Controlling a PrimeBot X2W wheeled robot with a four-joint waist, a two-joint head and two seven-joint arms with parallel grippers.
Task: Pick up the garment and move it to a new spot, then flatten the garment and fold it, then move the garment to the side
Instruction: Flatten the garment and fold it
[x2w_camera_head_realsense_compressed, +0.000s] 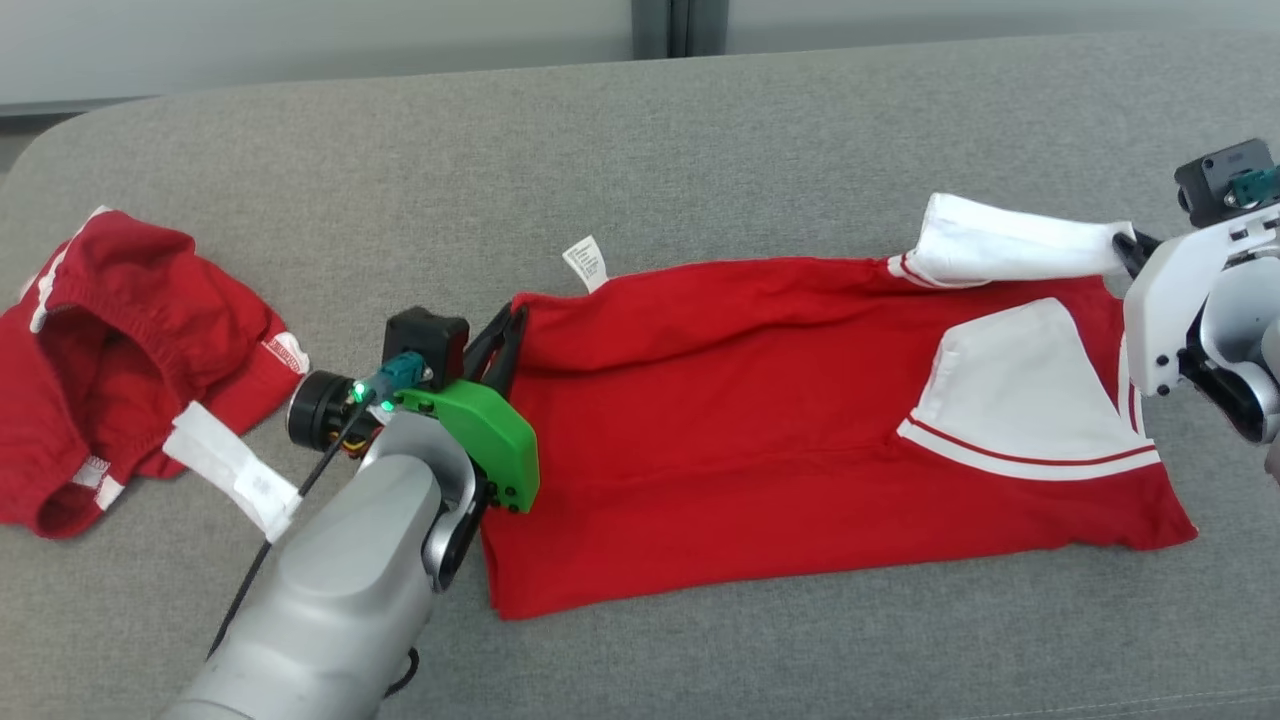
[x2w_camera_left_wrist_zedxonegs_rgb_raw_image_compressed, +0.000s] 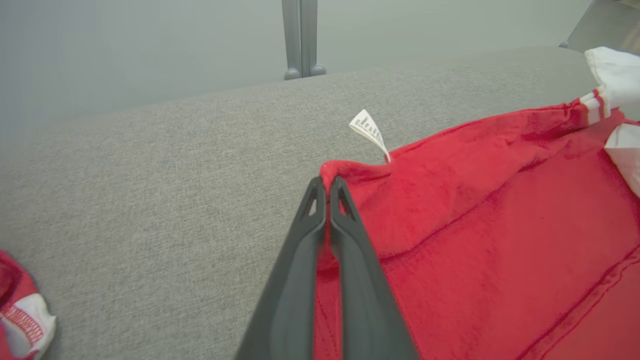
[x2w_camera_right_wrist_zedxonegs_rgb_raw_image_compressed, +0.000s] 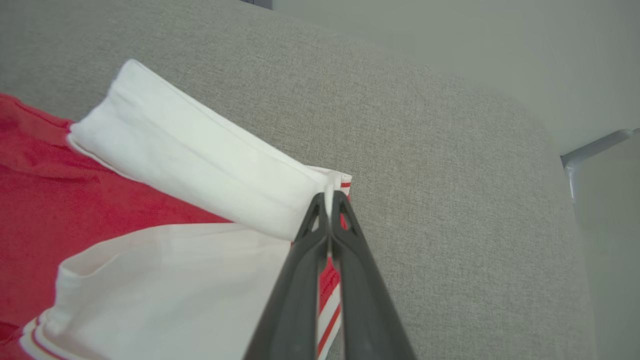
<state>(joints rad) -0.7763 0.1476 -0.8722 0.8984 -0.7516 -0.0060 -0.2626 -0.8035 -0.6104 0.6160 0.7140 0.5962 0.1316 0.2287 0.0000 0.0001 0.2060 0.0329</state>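
The garment is a red shirt with white sleeves and white panels, spread across the grey cushion. My left gripper is shut on its left upper corner, beside a white care label; in the left wrist view the dark fingers pinch the red hem of the garment. My right gripper is shut on the end of the white sleeve at the right; the right wrist view has the fingers clamped on the white sleeve edge of the garment.
A second crumpled red piece of clothing with white trim lies at the left of the grey cushion. Behind the cushion's far edge stands a pale wall with a grey post.
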